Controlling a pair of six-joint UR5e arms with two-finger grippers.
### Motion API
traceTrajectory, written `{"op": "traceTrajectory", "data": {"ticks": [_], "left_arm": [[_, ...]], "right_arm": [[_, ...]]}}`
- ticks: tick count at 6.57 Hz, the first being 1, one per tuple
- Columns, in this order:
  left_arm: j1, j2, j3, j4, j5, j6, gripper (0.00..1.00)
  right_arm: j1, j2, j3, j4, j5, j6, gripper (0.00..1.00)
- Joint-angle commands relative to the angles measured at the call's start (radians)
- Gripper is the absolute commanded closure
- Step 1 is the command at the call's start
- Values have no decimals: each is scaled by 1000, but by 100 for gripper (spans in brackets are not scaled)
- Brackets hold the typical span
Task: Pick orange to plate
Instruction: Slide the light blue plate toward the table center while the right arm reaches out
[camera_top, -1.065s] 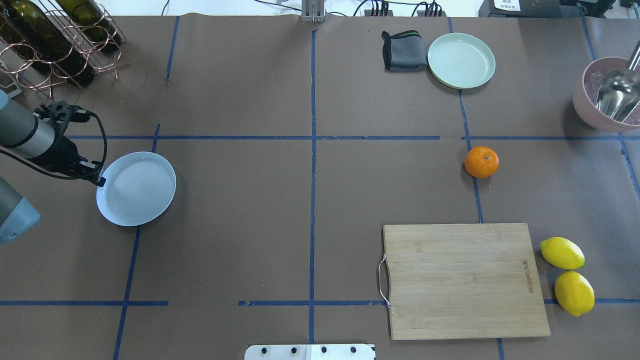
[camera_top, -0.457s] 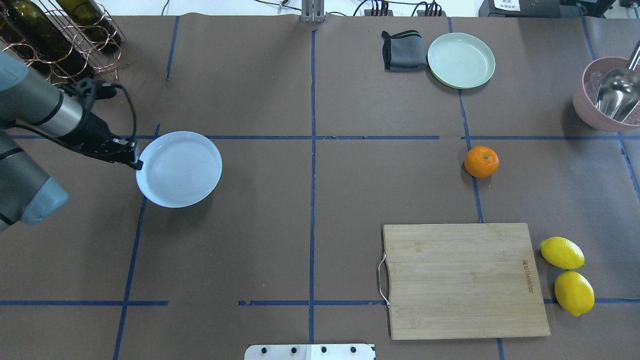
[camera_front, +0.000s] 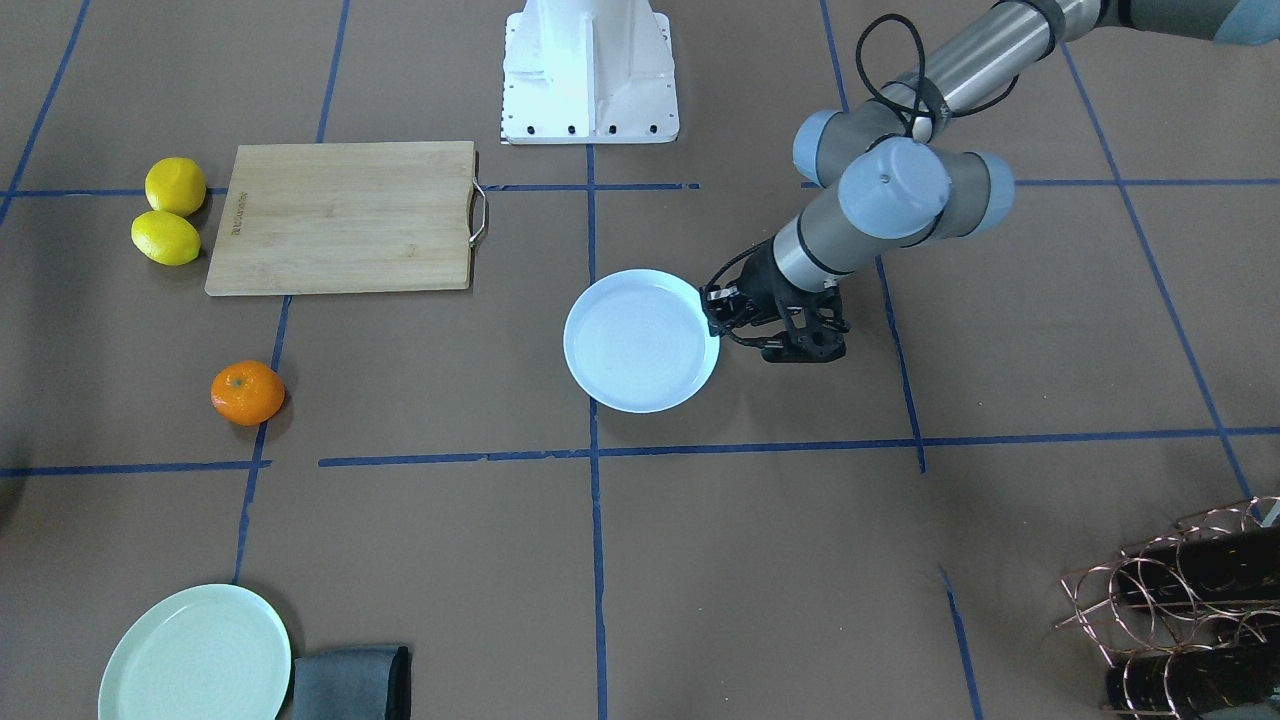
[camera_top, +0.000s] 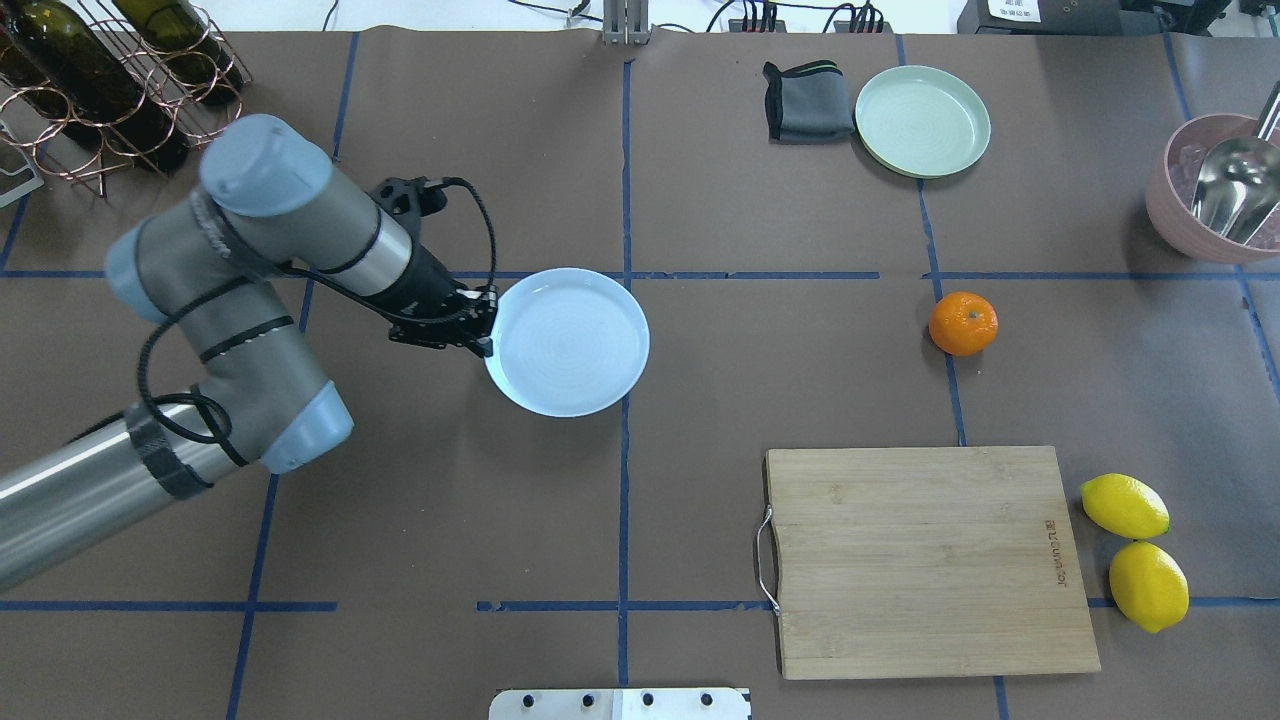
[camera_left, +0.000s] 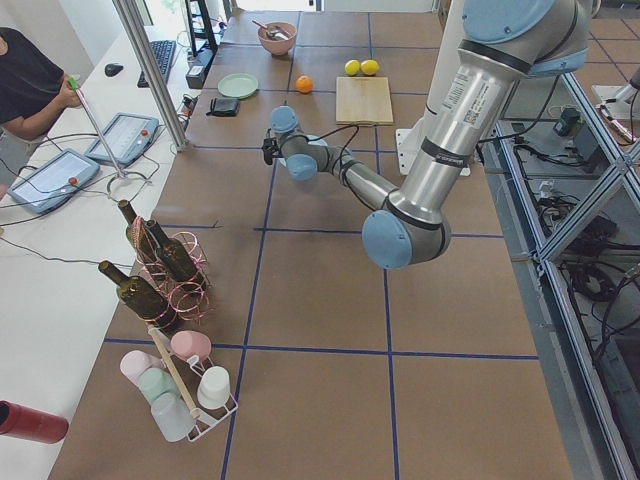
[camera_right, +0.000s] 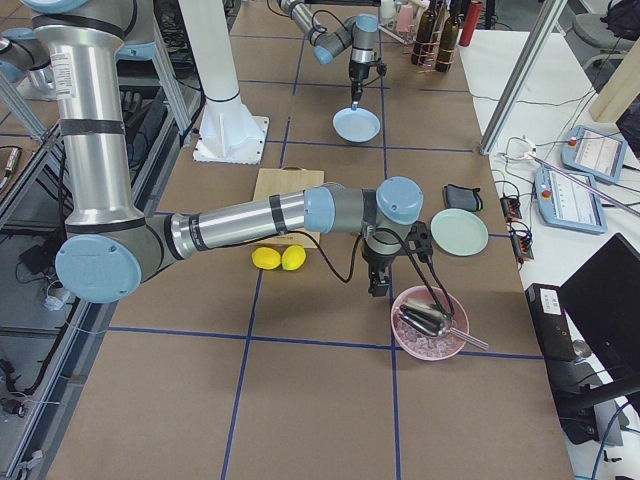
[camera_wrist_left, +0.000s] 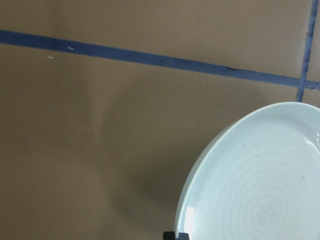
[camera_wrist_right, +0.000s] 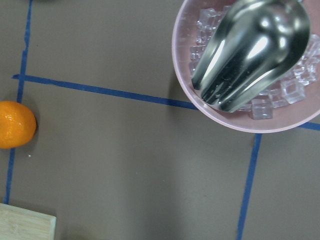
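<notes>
The orange (camera_top: 963, 323) rests on the brown table right of centre, on a blue tape line; it also shows as the orange (camera_front: 247, 392) and at the left edge as the orange (camera_wrist_right: 15, 124). My left gripper (camera_top: 487, 335) is shut on the near-left rim of the pale bluish-white plate (camera_top: 570, 342), which hangs just above the table near the centre line and casts a shadow. The plate (camera_wrist_left: 260, 185) fills the lower right of the left wrist view. My right gripper (camera_right: 378, 275) hovers between orange and pink bowl; I cannot tell whether it is open or shut.
A bamboo cutting board (camera_top: 930, 560) lies front right with two lemons (camera_top: 1125, 506) beside it. A mint-green plate (camera_top: 922, 121) and grey cloth (camera_top: 808, 101) sit at the back. A pink bowl (camera_top: 1170, 215) of ice with a metal scoop is far right, a wine rack (camera_top: 110, 80) back left.
My left arm has carried the plate to the right, from the table's left edge to the centre line. The orange has stayed put.
</notes>
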Motion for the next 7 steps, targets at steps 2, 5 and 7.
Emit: {"op": "traceTrajectory", "data": {"ticks": [2, 5, 7], "left_arm": [[59, -54, 102, -110, 76, -57, 100], [56, -44, 21, -177, 141, -66, 9], [56, -42, 8, -177, 160, -88, 8]], "right_arm": [[-171, 3, 28, 126, 11, 228, 0], [-419, 3, 45, 479, -161, 764, 0], [-554, 50, 36, 519, -310, 912, 0]]}}
